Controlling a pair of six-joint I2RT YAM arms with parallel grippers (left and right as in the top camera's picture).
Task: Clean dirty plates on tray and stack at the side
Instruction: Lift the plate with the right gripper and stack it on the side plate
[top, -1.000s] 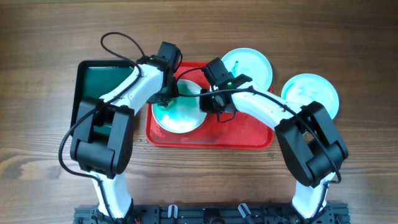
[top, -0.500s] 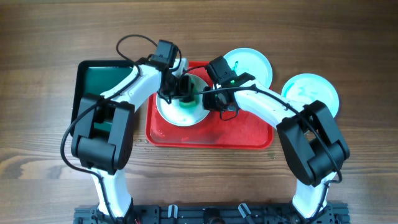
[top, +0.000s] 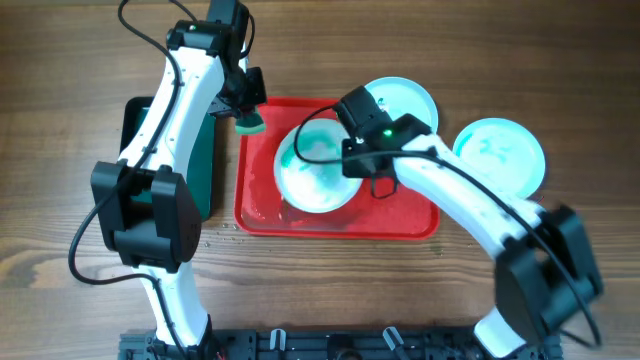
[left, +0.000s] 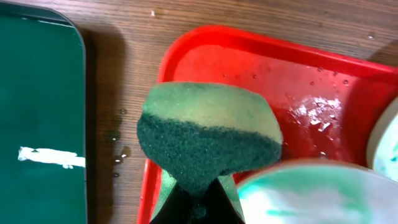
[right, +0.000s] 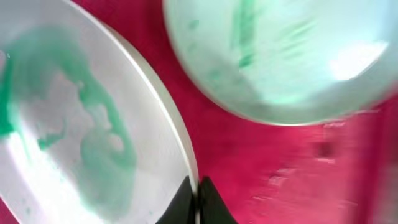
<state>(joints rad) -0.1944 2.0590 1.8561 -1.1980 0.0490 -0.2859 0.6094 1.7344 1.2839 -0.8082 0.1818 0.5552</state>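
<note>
Green-smeared white plate (top: 312, 172) is held above the red tray (top: 400, 215), its rim pinched in my right jaws; my left jaws, clamping the sponge (left: 208, 134), hang just left of it.

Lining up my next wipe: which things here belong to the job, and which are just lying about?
Job: sponge in the left gripper; smeared plate, rim pinched by the right gripper; rear plate; right plate; red tray.
Lying about: green tray.
</note>
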